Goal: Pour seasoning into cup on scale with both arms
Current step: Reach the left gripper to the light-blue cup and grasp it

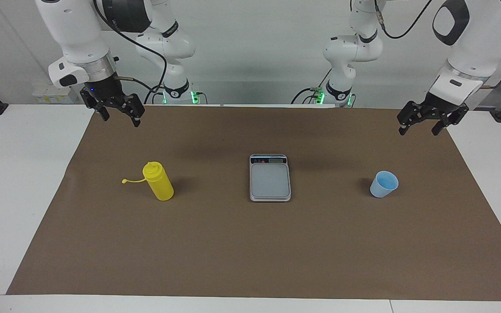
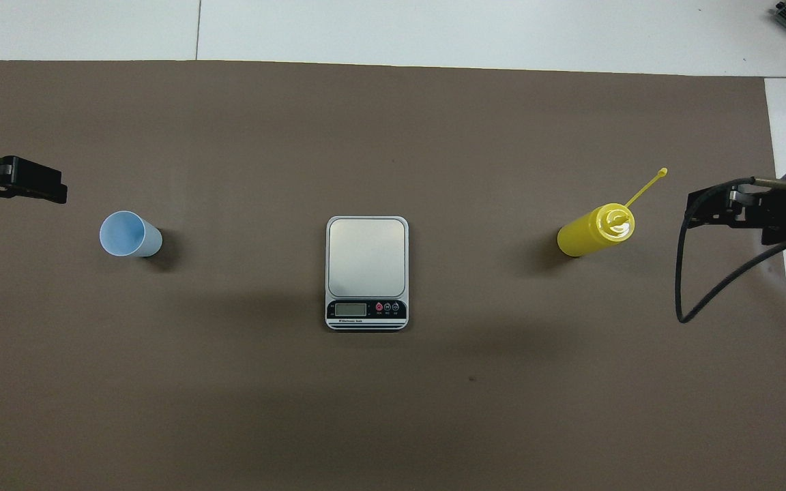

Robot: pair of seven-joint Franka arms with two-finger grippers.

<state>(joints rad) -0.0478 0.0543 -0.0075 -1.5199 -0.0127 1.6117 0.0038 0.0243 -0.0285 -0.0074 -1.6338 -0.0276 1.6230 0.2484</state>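
Brown paper covers most of a white table, and a pale wall rises where the 2 robot arms are mounted.

At the middle of the paper lies the scale, flat and bare, with its dark display strip on the edge nearest the robots. Nothing rests on its grey plate.

Toward the right arm's end of the table stands the yellow bottle, upright, well apart from the scale. Its cap is off the nozzle and hangs out on a thin strap that points away from the scale, toward the table's end.

Toward the left arm's end stands the blue cup, upright with its mouth open to the ceiling, also well apart from the scale. Bottle, scale and cup sit roughly in 1 row across the table.

Both arms wait, raised. The right gripper hangs in the air over the paper's edge at the right arm's end, fingers spread wide and holding nothing. The left gripper hangs over the paper's edge at the left arm's end, fingers likewise spread wide and holding nothing. Neither touches any object.
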